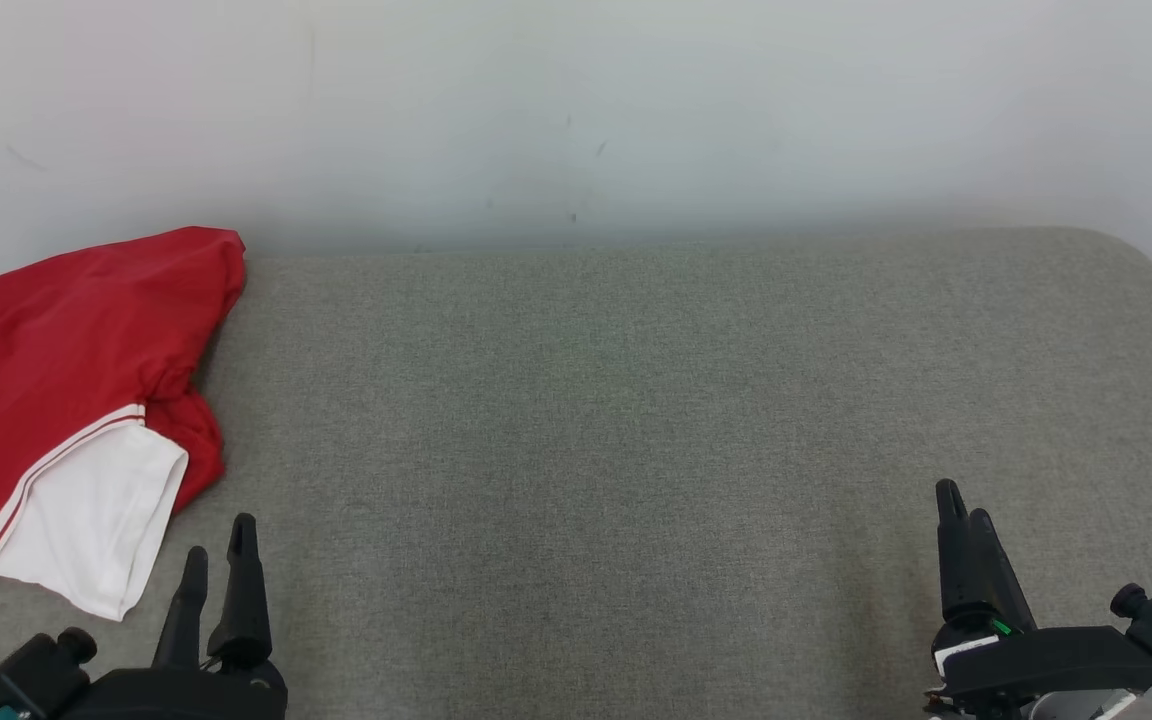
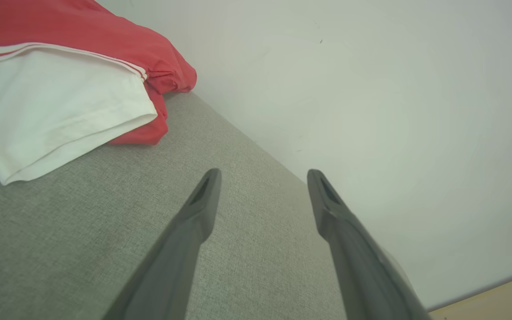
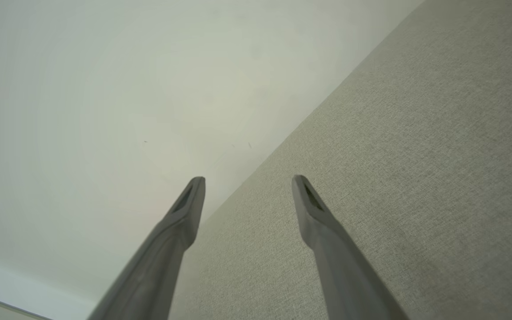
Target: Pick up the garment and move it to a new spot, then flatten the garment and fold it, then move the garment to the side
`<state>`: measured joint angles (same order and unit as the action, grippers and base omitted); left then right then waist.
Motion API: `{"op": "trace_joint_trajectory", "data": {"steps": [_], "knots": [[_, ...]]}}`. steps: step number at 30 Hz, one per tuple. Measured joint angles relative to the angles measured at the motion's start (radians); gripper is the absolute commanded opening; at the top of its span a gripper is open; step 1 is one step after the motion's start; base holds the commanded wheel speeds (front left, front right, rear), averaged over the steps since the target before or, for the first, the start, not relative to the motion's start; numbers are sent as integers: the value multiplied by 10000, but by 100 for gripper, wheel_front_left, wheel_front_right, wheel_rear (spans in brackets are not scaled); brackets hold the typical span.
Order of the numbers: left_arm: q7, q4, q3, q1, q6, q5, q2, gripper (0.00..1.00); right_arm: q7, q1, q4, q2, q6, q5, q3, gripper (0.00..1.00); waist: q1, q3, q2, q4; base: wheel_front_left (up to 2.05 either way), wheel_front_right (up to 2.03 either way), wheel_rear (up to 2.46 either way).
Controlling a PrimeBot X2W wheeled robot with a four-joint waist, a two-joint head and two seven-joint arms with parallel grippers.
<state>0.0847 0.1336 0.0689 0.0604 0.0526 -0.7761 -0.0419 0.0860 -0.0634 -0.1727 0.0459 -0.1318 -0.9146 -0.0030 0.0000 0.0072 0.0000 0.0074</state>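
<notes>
Where the grey fabric bench (image 1: pixel 636 400) meets the white wall (image 1: pixel 576 100), the red-and-white garment (image 1: pixel 66 400) lies bunched at the left edge, wide bare fabric rightward. Left pincer (image 1: pixel 219 538), right pincer (image 1: pixel 964 500): fingers apart, holding nothing.

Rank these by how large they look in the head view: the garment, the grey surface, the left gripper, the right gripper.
1. grey surface, by far the largest
2. garment
3. left gripper and right gripper: they look about alike, so I do not rank them
</notes>
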Motion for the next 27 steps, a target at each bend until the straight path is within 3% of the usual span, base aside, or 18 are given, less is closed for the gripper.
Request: {"op": "trace_joint_trajectory", "data": {"steps": [27], "knots": [[752,-314,-324,-58,-437,3415,-178,100,740,15,209,8,0,3684,560,100,0,34,0,103,0,0,0]]}}
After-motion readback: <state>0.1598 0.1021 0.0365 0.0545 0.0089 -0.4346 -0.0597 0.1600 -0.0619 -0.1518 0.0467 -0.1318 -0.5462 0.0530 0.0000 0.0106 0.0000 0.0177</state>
